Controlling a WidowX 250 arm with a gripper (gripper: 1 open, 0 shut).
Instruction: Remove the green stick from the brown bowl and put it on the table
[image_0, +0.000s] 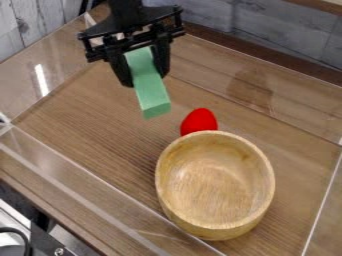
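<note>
One black pincer (139, 55) hangs above the wood-grain surface (80, 120), pointing straight down, its jaws clamped on the upper end of the mint-green stick (148, 86). The stick dangles tilted in the air, clear of the surface and well apart from the empty brown wooden bowl (215, 184). A small red rounded object (198, 121) sits just beside the bowl's far rim.

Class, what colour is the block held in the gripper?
Mint green: the green stick, clearest in the camera view.

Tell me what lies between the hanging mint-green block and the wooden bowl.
In the camera view, a small red rounded object sits between the mint-green block and the light-brown wooden bowl.
</note>
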